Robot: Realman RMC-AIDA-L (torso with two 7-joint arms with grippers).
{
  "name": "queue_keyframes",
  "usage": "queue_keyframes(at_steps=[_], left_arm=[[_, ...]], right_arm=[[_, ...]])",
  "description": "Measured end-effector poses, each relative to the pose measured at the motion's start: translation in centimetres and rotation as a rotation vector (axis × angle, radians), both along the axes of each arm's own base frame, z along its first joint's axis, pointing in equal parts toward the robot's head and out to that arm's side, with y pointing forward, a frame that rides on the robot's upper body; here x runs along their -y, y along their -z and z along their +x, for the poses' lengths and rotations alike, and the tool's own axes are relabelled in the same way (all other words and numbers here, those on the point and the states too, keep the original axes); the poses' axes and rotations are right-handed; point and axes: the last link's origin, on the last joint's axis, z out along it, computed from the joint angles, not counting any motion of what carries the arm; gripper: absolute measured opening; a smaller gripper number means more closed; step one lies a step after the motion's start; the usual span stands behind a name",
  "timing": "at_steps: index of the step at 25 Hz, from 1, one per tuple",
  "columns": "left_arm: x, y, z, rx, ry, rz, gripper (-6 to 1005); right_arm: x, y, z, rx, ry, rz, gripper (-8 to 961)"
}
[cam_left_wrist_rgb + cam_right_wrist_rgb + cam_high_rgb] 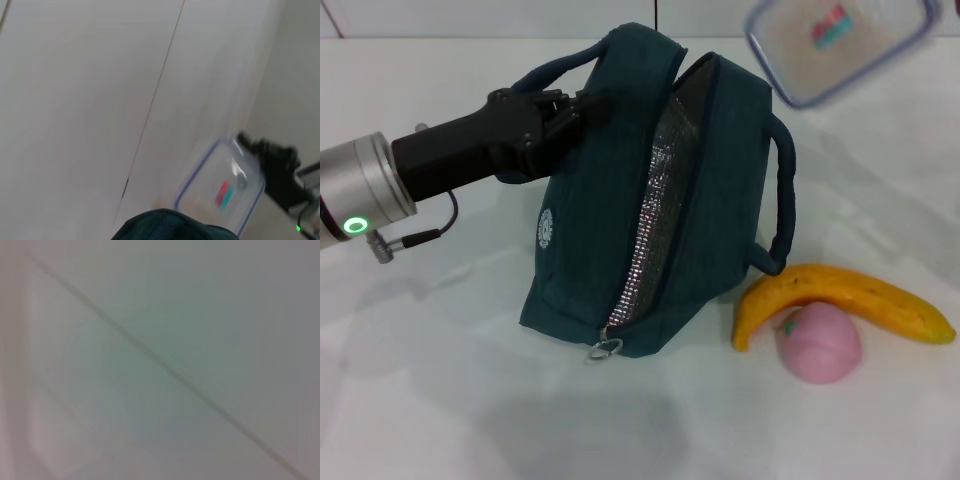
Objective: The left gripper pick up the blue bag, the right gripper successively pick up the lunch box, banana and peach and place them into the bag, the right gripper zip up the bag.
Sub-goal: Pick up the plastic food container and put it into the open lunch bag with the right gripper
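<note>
The blue bag point(590, 240) stands on the white table with its zip open, showing the silver lining point(660, 200). My left gripper point(570, 105) is shut on the cloth of the bag's left side. The clear lunch box point(840, 45) with a blue rim hangs in the air behind and to the right of the bag. In the left wrist view my right gripper point(252, 145) grips the lunch box point(220, 192) at its edge, above the bag's top point(170, 227). The banana point(850, 295) and pink peach point(818, 343) lie together to the right of the bag.
The bag's zip pull point(605, 348) hangs at the front bottom end of the opening. The bag's right handle point(782, 190) sticks out toward the banana. White table surface point(440, 400) surrounds the bag.
</note>
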Motion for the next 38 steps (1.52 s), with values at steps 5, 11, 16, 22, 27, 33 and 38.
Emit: queue_keyframes(at_steps=[5, 11, 16, 22, 27, 33, 38], left_arm=[[0.0, 0.1, 0.0, 0.001, -0.002, -0.001, 54], [0.0, 0.2, 0.1, 0.002, -0.002, -0.003, 53], [-0.2, 0.5, 0.4, 0.015, 0.000, -0.007, 53], [-0.3, 0.4, 0.3, 0.013, -0.007, 0.002, 54], [-0.6, 0.7, 0.7, 0.016, -0.007, -0.003, 53], [-0.6, 0.8, 0.8, 0.018, -0.008, -0.006, 53], [-0.5, 0.8, 0.6, 0.019, -0.013, -0.006, 53]], right_arm=[[-1.2, -0.2, -4.4, -0.054, -0.156, 0.000, 94], [-1.5, 1.4, -6.8, -0.045, -0.223, -0.085, 93], [-1.2, 3.0, -5.6, 0.017, -0.173, -0.151, 92], [-1.3, 4.9, -4.9, 0.125, -0.122, -0.223, 91], [-1.3, 6.0, -4.7, 0.187, -0.115, -0.263, 90], [-1.2, 7.0, -4.6, 0.185, -0.083, -0.306, 99], [-1.0, 6.7, -4.6, 0.156, -0.086, -0.296, 108]])
